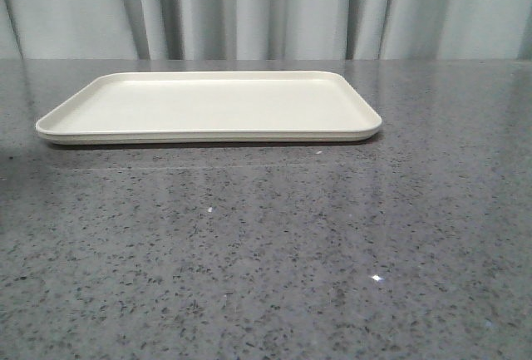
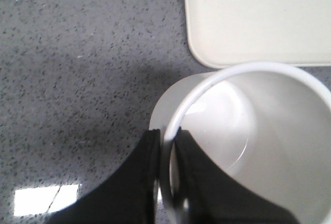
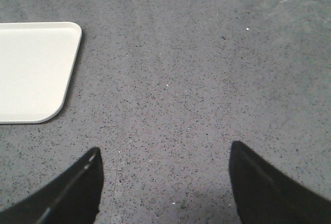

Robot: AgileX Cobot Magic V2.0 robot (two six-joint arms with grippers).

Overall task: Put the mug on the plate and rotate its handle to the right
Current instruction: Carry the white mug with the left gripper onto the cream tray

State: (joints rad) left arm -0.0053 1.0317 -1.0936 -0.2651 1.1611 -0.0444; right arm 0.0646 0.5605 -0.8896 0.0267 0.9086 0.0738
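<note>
1. Mug [image 2: 258,131], white, is pinched at its rim by the left claw [image 2: 168,141], one finger inside the wall and one outside, over the grey speckled desk [image 2: 77,79] just beside a corner of the plate [image 2: 258,22].
2. Right claw [image 3: 164,182] hangs spread wide and empty above bare desk, beside the plate.
3. Plate sits empty on the desk in the front view.

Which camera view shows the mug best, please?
The left wrist view: the mug fills it, open top up, with the left gripper pinching its rim, one of the fingers outside and one inside, beside a corner of the plate. The front and right wrist views show no mug at all.
</note>
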